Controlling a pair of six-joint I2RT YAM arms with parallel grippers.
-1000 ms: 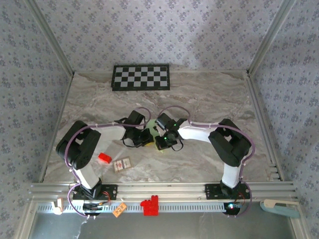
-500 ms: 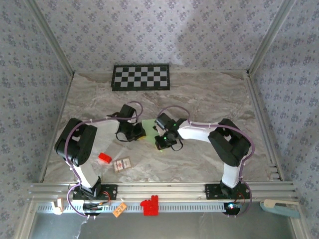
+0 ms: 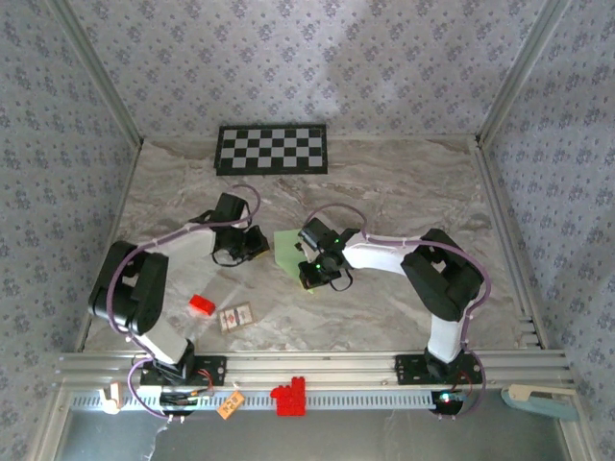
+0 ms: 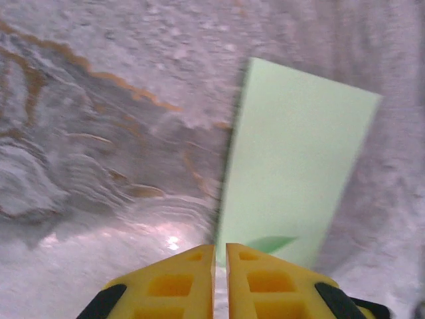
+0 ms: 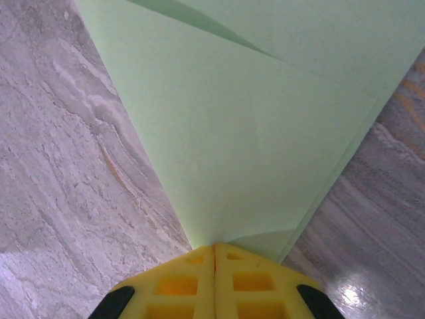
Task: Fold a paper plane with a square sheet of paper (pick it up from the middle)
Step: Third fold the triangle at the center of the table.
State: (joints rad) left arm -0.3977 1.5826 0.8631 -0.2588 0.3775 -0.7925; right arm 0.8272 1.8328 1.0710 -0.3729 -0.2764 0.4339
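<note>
I see the right gripper (image 5: 214, 247) with its 2 yellow moulded fingers pinched tight on the edge of the sheet of paper (image 5: 252, 133). The sheet is smooth, matte and pale green, with a sharp diagonal crease, and it sits near the centre of the overhead view on the glossy veined marble table (image 3: 404, 192). The left gripper (image 4: 220, 247) has its jaws slightly open and empty, at the bottom of its wrist frame, where the sheet's long rectangular face fills the right half.

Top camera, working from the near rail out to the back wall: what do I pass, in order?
Red toy piece on the front rail → small card → green paper → checkerboard panel.
</note>
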